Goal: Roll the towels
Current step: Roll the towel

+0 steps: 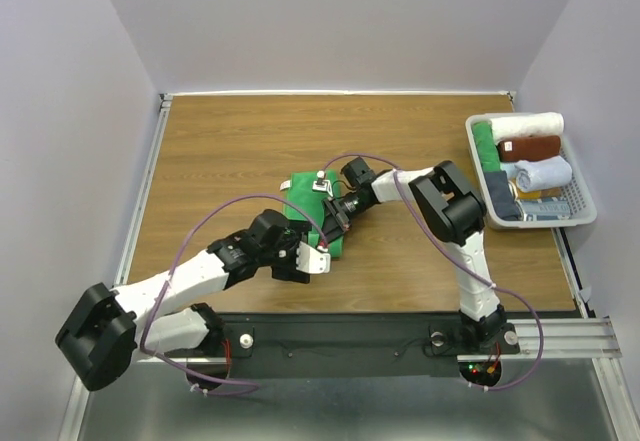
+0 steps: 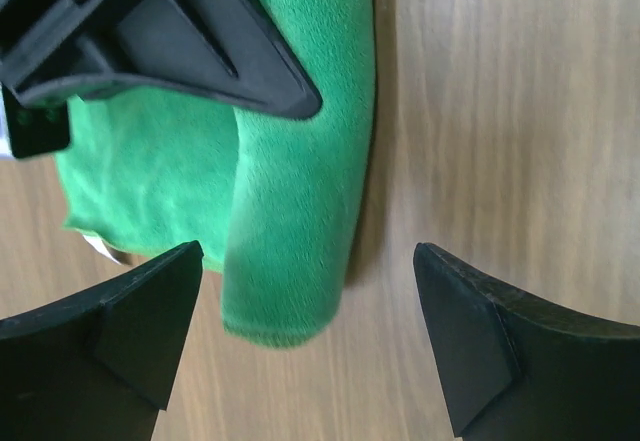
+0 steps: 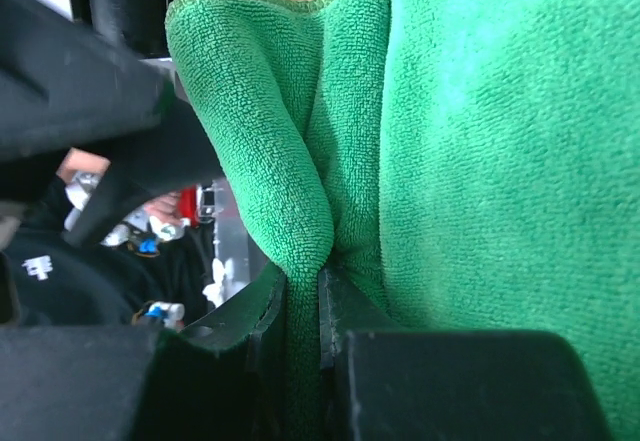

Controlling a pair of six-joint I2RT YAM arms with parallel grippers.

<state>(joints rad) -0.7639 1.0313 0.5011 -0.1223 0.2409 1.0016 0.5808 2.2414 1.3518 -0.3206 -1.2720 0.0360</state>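
From where I stand, the left arm reaches in from about 7 o'clock across the wooden table (image 1: 220,151), and the left gripper (image 1: 305,256) sits at the 6 o'clock edge of the green towel (image 1: 300,183), near the middle of the table. Its own camera shows the left gripper (image 2: 305,261) with its two dark fingers (image 2: 140,321) spread wide and holding nothing. The rounded, folded end of the green towel (image 2: 300,191) lies on the wood between them, nearer one finger than the other (whether it brushes that finger I cannot tell). The right arm comes in from about 2 o'clock, and the right gripper (image 1: 335,219) is down on the towel's 3 o'clock side. Up close, the right gripper (image 3: 303,306) is nearly closed, pinching a doubled fold of the green towel (image 3: 500,161) that stands up between its jaws, with more cloth bulging beside it. Far over at 3 o'clock, by the table's edge, stands a grey basket (image 1: 583,211) packed with rolls. The pale blue towel (image 1: 545,173) lies rolled in it, with a brown roll (image 1: 530,148) above that and a white roll (image 1: 530,124) at the 12 o'clock end.
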